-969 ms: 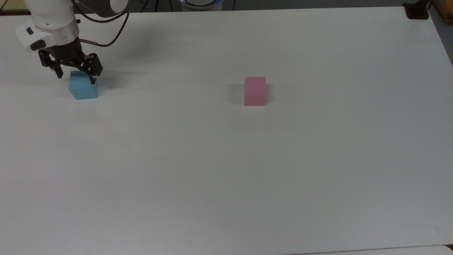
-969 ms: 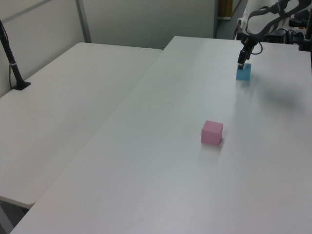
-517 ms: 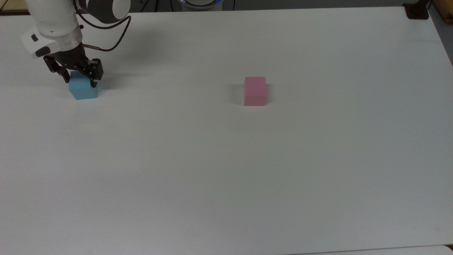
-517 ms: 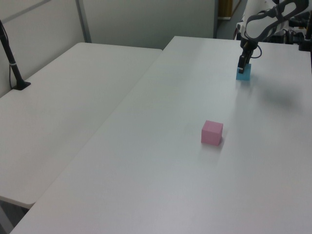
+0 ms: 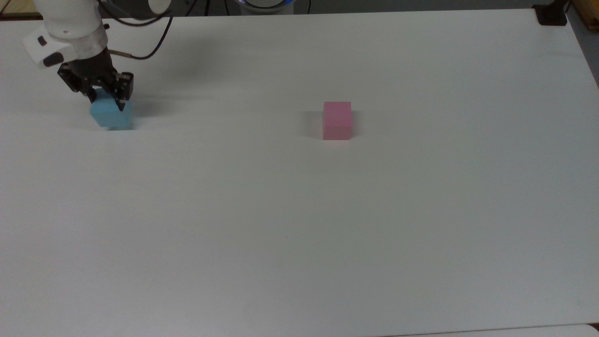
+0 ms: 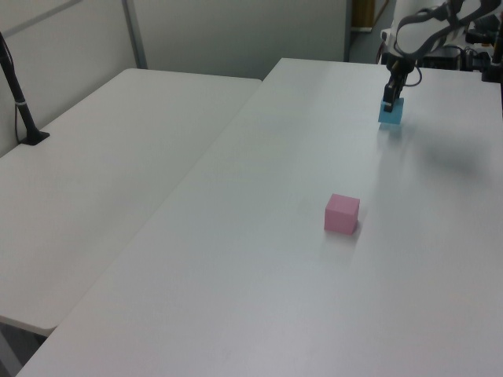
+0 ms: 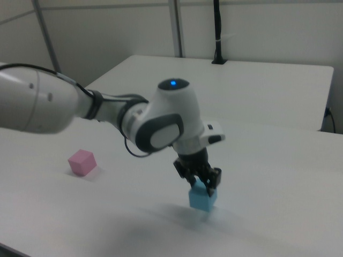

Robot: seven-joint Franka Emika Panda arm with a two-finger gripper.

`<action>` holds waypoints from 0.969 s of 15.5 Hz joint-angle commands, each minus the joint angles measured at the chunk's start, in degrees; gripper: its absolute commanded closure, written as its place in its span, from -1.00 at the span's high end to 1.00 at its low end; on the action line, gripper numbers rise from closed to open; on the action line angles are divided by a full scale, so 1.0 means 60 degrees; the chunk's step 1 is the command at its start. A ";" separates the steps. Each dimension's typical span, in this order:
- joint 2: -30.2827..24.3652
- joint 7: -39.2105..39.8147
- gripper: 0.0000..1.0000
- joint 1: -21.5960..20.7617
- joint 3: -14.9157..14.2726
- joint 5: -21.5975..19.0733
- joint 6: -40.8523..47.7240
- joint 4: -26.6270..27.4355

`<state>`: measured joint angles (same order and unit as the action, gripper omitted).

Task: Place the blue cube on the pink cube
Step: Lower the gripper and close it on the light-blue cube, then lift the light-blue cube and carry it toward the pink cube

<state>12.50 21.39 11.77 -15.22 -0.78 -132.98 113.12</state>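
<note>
Blue cube (image 5: pixel 111 115) top behind end effector (image 5: pixel 107 99)

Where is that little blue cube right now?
The blue cube is at the top view's far left, clamped in the gripper and apparently just off the white table. The pink cube sits well away, toward the top view's right.

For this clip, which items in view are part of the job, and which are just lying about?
Part of the job:
- small matte sky-blue cube, gripped by the black two-finger gripper
- small matte pale pink cube, standing alone

Lying about:
- black stand base at the white table corner
</note>
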 commanded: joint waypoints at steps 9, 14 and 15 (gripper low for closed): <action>-0.2552 -0.3636 -0.05 -0.3438 0.0032 -0.0791 0.5404 -0.1450; -0.2392 -0.5291 -0.08 -0.3603 0.1361 -0.1101 0.5494 -0.1656; -0.2377 -0.5526 -0.08 -0.3529 0.1612 -0.1101 0.5479 -0.1642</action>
<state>-3.08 -6.36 -10.31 -10.34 -6.56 -101.48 104.67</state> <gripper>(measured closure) 0.454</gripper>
